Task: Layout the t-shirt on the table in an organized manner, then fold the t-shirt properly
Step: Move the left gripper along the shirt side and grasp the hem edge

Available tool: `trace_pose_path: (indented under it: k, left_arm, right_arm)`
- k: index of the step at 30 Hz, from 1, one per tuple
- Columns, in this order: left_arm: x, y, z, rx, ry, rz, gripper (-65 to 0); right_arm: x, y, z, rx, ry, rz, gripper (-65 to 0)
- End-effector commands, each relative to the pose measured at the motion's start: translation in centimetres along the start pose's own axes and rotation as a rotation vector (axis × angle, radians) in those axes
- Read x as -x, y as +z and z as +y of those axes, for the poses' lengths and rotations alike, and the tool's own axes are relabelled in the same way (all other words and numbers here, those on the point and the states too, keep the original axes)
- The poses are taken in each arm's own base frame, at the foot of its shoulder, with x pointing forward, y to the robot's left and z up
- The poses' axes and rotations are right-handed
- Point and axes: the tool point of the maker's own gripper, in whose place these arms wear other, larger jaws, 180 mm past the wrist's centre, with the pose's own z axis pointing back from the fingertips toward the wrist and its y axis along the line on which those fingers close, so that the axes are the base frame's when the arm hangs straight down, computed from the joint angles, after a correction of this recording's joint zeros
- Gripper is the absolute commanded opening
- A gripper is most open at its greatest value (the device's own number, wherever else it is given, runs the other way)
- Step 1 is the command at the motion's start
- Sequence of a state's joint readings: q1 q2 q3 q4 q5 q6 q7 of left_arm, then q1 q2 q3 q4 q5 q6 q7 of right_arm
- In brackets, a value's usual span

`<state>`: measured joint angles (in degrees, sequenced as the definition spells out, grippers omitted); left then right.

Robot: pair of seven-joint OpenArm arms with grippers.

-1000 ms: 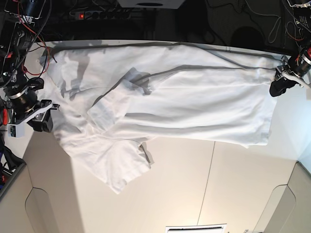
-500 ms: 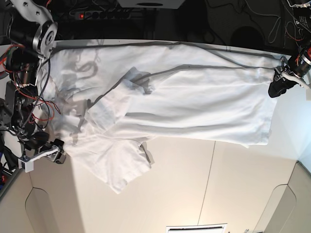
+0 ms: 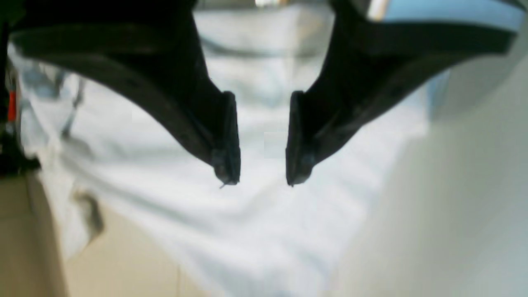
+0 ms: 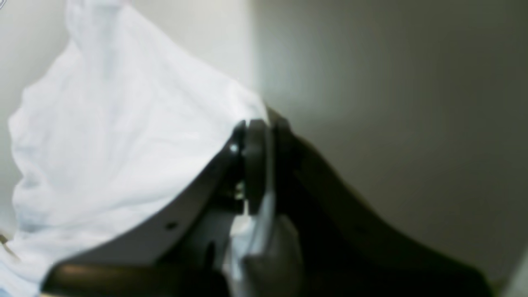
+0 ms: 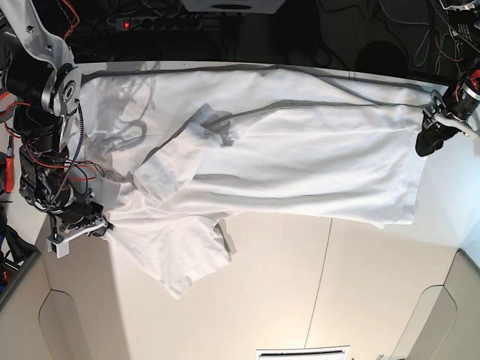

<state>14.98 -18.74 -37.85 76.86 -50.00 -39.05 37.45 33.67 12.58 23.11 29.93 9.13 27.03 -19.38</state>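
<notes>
The white t-shirt [image 5: 300,157] lies spread sideways across the far half of the table [image 5: 300,285], with wrinkles and one sleeve [image 5: 184,259] pointing toward the front. My right gripper [image 5: 100,223] is at the shirt's left edge. The right wrist view shows my right gripper [image 4: 256,126] shut on a fold of the white cloth [image 4: 103,123]. My left gripper [image 5: 429,142] is at the shirt's far right corner. In the left wrist view my left gripper [image 3: 262,181] is open and empty, with the shirt [image 3: 264,231] lying beyond it.
A thin dark seam [image 5: 322,259] runs across the tabletop. Cables and a power strip [image 5: 150,22] lie behind the far edge. The table has rounded cut-outs at its front corners [image 5: 71,322]. A white item [image 5: 300,352] sits at the front edge.
My right arm has swung toward the front along the shirt's left edge and now grips the cloth near the lower sleeve. The left arm has hardly moved.
</notes>
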Motion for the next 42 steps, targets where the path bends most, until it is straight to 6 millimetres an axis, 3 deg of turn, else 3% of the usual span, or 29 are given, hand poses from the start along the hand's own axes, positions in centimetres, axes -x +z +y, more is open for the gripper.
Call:
trace_pose_path:
  k: [1, 6, 9, 12, 18, 22, 26, 42]
  left_arm:
    - [-3.1, -0.1, -0.4, 0.012, -0.057, -0.09, -42.4]
    - [-8.2, -1.8, -0.4, -0.066, -0.244, -0.228, -42.4]
    - [-10.8, -2.6, 0.9, -0.16, -0.247, -0.264, -42.4]
    - [-11.9, -3.8, 2.6, -0.219, -0.21, -0.256, -42.4]
    - [-9.0, -8.2, 6.0, -0.259, -0.037, -0.123, -42.4]
    - [-6.7, -10.3, 6.6, -0.242, 0.174, -0.11, -42.4]
    - [-6.4, -11.3, 6.0, -0.209, 0.279, -0.133, -42.4]
    - [-5.7, -12.7, 3.1, -0.106, 0.279, -0.133, -42.4]
  right_arm:
    - [-3.4, 0.5, 0.2, -0.008, 0.017, -0.079, -65.0]
    - [-3.7, 0.5, 0.3, -0.008, 0.02, -0.084, -65.0]
    - [-3.6, 0.5, 0.3, -0.009, 0.02, -0.082, -65.0]
    - [-3.6, 0.5, 0.8, -0.037, 0.033, -0.083, -65.0]
    - [-3.7, 0.5, 1.0, -0.052, 0.025, -0.09, -65.0]
    - [-3.7, 0.5, 1.1, -0.052, 0.025, -0.089, -65.0]
    - [-3.7, 0.5, 1.0, -0.052, 0.025, -0.089, -65.0]
    - [-3.9, 0.6, 1.2, -0.062, 0.004, -0.101, -65.0]
